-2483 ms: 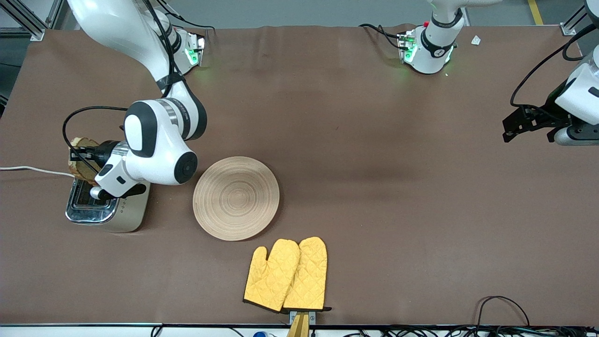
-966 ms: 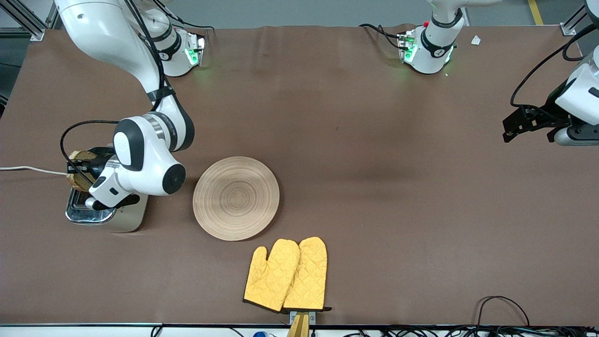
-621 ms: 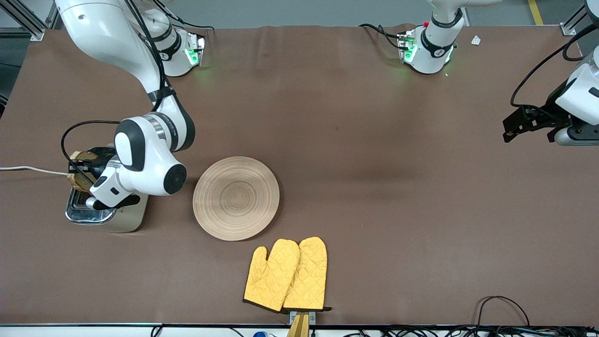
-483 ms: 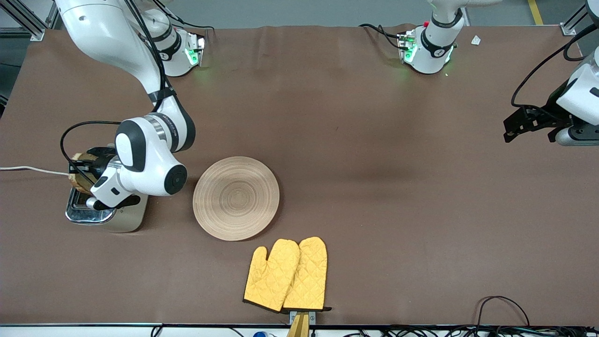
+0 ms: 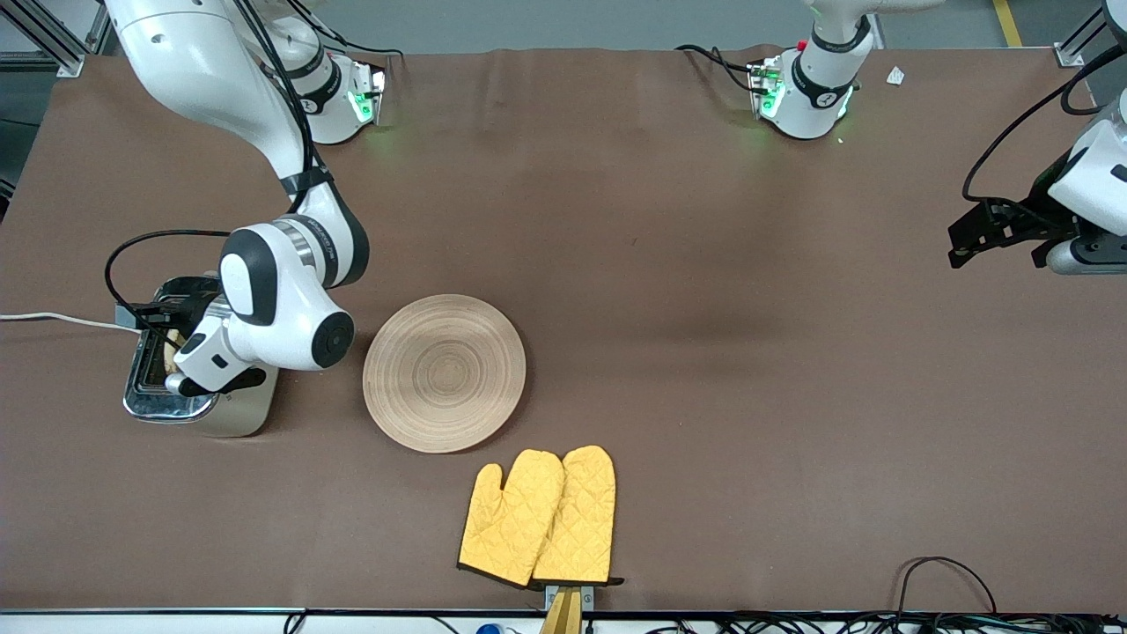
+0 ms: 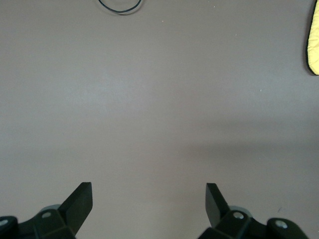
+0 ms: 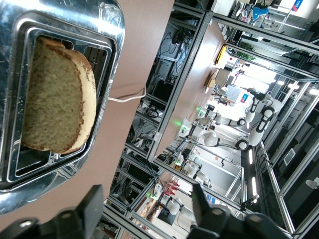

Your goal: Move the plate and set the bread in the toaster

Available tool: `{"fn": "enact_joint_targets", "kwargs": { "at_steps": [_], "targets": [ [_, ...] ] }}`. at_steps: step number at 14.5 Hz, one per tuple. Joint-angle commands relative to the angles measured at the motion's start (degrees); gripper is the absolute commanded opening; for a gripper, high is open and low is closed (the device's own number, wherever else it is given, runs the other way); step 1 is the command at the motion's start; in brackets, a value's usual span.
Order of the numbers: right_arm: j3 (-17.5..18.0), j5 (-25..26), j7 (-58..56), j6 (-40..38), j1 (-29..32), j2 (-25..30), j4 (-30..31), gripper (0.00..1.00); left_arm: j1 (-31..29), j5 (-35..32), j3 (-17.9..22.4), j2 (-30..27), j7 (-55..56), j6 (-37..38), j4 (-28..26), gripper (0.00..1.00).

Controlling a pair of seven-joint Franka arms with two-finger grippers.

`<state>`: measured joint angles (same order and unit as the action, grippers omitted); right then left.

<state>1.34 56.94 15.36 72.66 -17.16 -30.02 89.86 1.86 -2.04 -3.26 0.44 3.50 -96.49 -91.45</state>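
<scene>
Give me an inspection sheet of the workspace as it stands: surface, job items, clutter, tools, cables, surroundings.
Surface: brown table cover, flat.
Bread: standing in a toaster slot, top still proud of it.
Toaster: upright at the right arm's end.
Plate: beside the toaster, nothing on it.
Clutter: yellow oven mitts, nearer the front camera than the plate.
Right tool: open over the toaster, apart from the bread.
Left tool: open over bare cover, waiting.
Cables: white cord from the toaster; black wires at the table edge.
Surroundings: metal racking.
</scene>
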Motion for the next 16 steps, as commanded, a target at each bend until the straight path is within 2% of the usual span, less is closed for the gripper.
{"fn": "enact_joint_targets", "kwargs": {
  "at_steps": [1,4,6,8,13,16],
  "targets": [
    [0.3,-3.2,1.0,0.1,1.0,0.2,-1.8,1.0,0.0,0.7,0.3,-0.1,-0.3,0.2,0.3,1.0],
    [0.2,-10.7,1.6,-0.6,2.1,0.4,-8.3,1.0,0.0,0.7,0.3,-0.1,-0.3,0.2,0.2,1.0],
    [0.1,-15.8,4.6,-0.8,2.1,2.3,-9.8,1.0,0.0,0.7,0.3,-0.1,-0.3,0.2,0.2,1.0],
    [-0.9,-24.2,12.2,-0.4,4.5,7.0,-9.8,1.0,0.0,0.7,0.3,0.0,-0.3,0.2,0.3,1.0],
    [-0.9,-43.7,13.0,-0.1,12.7,20.5,-7.7,1.0,0.0,0.7,0.3,0.0,-0.3,0.2,0.3,1.0],
    [-0.8,-51.6,11.7,2.7,18.2,29.5,-1.1,1.0,0.0,0.7,0.3,0.0,-0.3,0.2,0.3,1.0]
  ]
}}
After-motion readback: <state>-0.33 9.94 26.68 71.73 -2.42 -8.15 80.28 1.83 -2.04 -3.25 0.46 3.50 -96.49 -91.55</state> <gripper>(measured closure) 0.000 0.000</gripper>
